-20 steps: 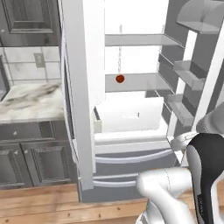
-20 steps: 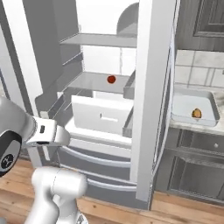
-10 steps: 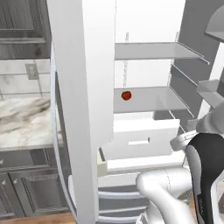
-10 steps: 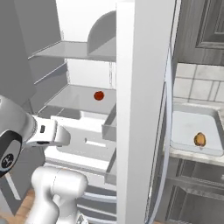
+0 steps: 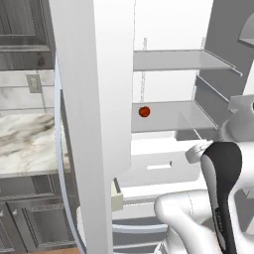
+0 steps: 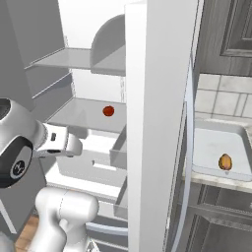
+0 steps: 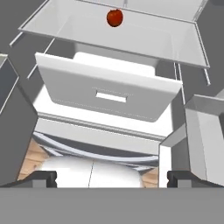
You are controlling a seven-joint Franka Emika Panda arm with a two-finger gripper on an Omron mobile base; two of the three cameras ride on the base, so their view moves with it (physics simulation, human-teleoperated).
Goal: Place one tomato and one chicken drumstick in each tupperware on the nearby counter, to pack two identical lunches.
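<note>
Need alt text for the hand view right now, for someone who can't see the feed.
A red tomato sits alone on a fridge shelf near the top of the view, above a white drawer with a slot handle. The gripper looks down into the open fridge with its jaws spread wide and nothing between them.

We see a small round red tomato resting on a glass fridge shelf, near its back. To the left of the fridge lies the white marble-look worktop with grey-brown veining. A brown chicken drumstick lies in the grey sink set into the worktop to the right of the fridge.
</note>
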